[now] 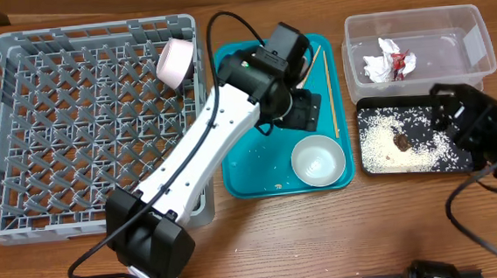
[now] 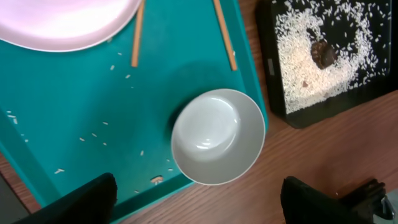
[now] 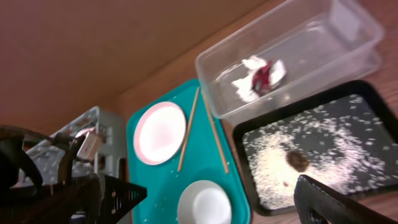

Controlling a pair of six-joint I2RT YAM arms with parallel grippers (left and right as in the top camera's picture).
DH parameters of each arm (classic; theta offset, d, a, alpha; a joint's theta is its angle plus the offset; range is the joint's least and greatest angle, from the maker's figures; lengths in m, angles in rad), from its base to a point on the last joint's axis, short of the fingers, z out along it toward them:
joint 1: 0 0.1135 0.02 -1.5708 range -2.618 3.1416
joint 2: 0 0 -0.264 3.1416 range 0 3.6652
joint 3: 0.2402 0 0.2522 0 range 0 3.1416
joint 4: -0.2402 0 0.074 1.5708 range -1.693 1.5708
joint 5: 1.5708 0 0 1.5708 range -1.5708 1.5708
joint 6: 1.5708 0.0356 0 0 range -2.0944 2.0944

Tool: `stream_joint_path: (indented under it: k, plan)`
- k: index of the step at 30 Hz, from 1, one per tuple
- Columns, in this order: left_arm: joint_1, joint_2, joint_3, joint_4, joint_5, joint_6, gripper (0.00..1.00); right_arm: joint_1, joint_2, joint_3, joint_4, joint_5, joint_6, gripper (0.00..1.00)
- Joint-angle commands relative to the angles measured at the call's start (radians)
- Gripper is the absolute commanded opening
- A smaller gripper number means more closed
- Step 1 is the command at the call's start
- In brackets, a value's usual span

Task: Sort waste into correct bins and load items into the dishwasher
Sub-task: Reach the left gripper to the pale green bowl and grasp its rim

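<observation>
My left gripper (image 2: 199,208) hangs open over the teal tray's middle, just behind the pale bowl (image 2: 217,137), nothing between its fingers. On that tray lie a white-pink plate (image 2: 62,22) and two chopsticks (image 2: 137,34) (image 2: 224,34). A pink-white cup (image 1: 176,62) leans on the right wall of the grey dishwasher rack (image 1: 20,129). The clear tub (image 1: 416,22) holds the red-and-white wrapper (image 1: 390,64). The black tray (image 1: 369,109) carries rice and the brown lump (image 1: 401,141). My right gripper (image 1: 457,116) stands open and empty above the black tray's right end.
The teal tray (image 1: 251,169) sits between the rack and the two bins, with stray rice grains on it. My left arm reaches across the rack's right front corner. Bare wooden table runs along the front.
</observation>
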Motion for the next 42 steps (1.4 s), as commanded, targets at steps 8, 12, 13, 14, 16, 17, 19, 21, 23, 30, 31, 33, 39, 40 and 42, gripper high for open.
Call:
stream_joint_path:
  k: [8,12,13,14,16,17,19,21,23,30,31,33,39,40,42]
  plan:
    - [-0.027,0.02,0.002,-0.005,0.004,-0.033,0.85,-0.005,0.01,0.021,-0.047,0.044,-0.01,1.0]
    - [-0.031,0.033,0.002,-0.018,0.004,-0.036,0.85,-0.005,0.022,0.021,-0.053,0.044,-0.01,1.0]
    - [-0.031,0.037,0.002,-0.018,0.003,-0.036,0.85,-0.005,0.025,0.021,-0.053,0.044,-0.01,1.0]
    - [-0.032,0.042,0.002,-0.018,0.003,-0.036,0.85,-0.005,0.029,0.021,-0.055,0.044,-0.01,1.0]
    - [-0.033,0.051,0.002,-0.015,-0.006,-0.036,0.85,-0.005,0.037,0.021,-0.055,0.044,-0.01,1.0]
    - [-0.034,0.056,0.002,-0.014,-0.014,-0.037,0.85,-0.005,0.042,0.021,-0.055,0.044,-0.01,1.0]
    - [-0.034,0.065,0.002,-0.014,-0.031,-0.037,0.85,-0.005,0.053,0.021,-0.055,0.044,-0.01,1.0]
    - [-0.034,0.076,0.002,-0.013,-0.043,-0.037,0.85,-0.005,0.065,0.021,-0.055,0.044,-0.01,1.0]
    - [-0.034,0.091,0.002,-0.012,-0.048,-0.037,0.85,-0.005,0.079,0.021,-0.055,0.044,-0.01,1.0]
    - [-0.05,0.192,0.001,0.011,-0.041,-0.07,0.81,-0.005,0.148,0.021,-0.055,0.044,-0.01,1.0]
    - [-0.054,0.205,0.001,0.015,-0.04,-0.076,0.8,-0.005,0.158,0.021,-0.055,0.044,-0.01,1.0]
    - [-0.063,0.23,0.001,0.027,-0.026,-0.089,0.79,-0.005,0.183,0.021,-0.055,0.044,-0.009,1.0]
    - [-0.088,0.268,0.001,0.035,-0.063,-0.121,0.73,-0.005,0.259,0.021,-0.055,0.044,-0.01,1.0]
    - [-0.09,0.271,0.001,0.029,-0.086,-0.136,0.73,-0.005,0.272,0.021,-0.055,0.044,-0.01,1.0]
    - [-0.091,0.275,0.0,0.023,-0.117,-0.142,0.7,-0.005,0.299,0.021,-0.055,0.044,-0.009,1.0]
